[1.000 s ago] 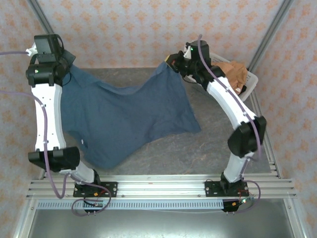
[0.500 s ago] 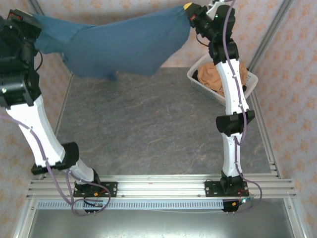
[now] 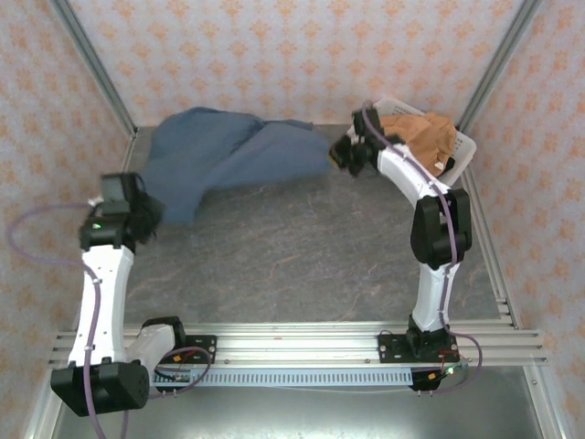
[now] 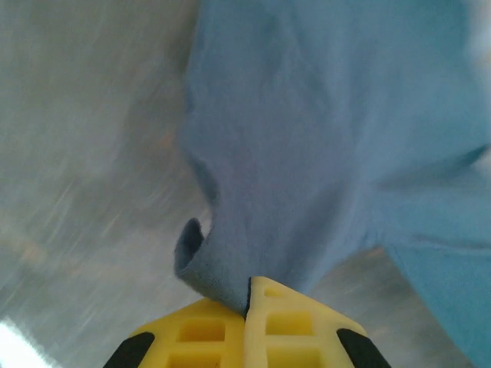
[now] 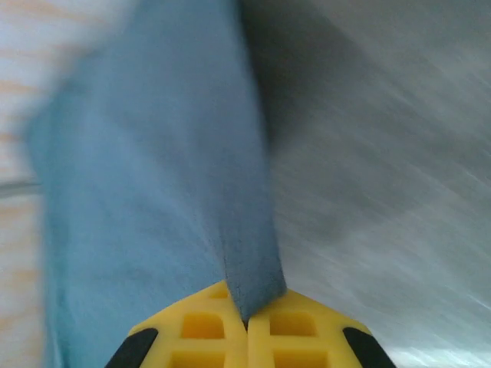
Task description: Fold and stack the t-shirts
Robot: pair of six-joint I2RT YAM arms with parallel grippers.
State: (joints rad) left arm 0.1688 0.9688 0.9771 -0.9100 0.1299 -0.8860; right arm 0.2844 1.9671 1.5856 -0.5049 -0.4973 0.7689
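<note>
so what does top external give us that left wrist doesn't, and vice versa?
Top external: the layout. The blue shirt is strung between the left gripper and right gripper along the back of the table, and the orange-tan shirt sits in the white basket.
Left wrist: the grip itself, yellow fingers pressed shut on a fold of blue cloth.
Both: the blue shirt and the grey table, which is blurred at the wrist.

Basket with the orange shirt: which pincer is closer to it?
Right. The right pincer sits just beside the basket, gripping the blue shirt; the left pincer grips it far across the table.
</note>
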